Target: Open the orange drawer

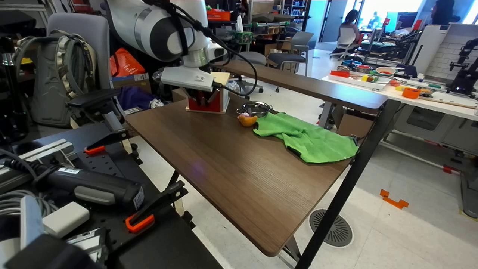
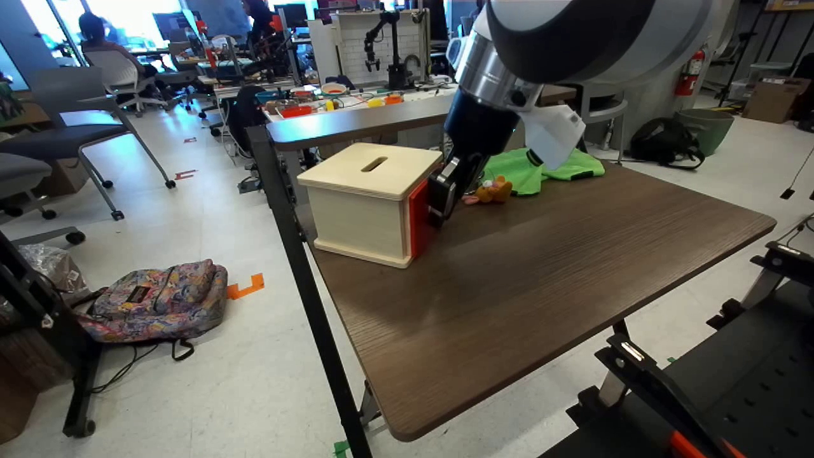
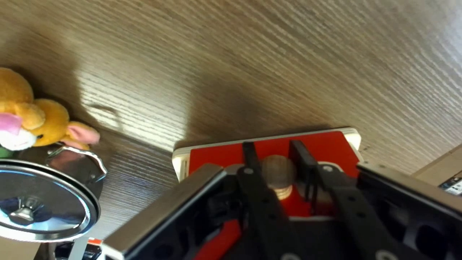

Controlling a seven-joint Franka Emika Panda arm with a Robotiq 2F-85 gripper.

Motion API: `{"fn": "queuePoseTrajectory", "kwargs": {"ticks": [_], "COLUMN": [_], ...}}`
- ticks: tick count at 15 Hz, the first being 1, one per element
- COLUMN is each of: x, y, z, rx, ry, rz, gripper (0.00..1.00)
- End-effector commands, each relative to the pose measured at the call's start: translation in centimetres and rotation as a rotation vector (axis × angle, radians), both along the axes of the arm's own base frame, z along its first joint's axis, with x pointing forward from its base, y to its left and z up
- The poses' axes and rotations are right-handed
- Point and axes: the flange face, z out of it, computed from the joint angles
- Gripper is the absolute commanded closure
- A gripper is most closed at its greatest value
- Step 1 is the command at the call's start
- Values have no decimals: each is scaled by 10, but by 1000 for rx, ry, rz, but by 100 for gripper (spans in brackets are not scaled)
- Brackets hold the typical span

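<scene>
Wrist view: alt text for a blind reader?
The gripper straddles the round wooden knob of the red drawer; whether it grips is unclear. At picture left on the table are an orange plush toy and a lidded metal pot.

Gleams glossy, metallic on the pot (image 3: 47, 196), looks smooth on the drawer (image 2: 420, 216), wooden on the box (image 2: 364, 215)!

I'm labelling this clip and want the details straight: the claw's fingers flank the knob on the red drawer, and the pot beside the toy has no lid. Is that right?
Not quite: the pot beside the toy has its lid on, as the wrist view shows. The fingers of the claw do flank the knob on the red drawer.
</scene>
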Motion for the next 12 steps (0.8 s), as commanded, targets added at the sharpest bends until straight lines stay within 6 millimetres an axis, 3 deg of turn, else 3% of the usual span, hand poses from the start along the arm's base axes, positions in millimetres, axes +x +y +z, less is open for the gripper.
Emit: {"fn": "queuePoseTrajectory", "kwargs": {"ticks": [1,12], "x": [-11,-34], "y": [-20,-41], "z": [-4,-2], "rx": [4,0], "ry": [8,37], "rz": [3,16], "gripper": [93,93]}}
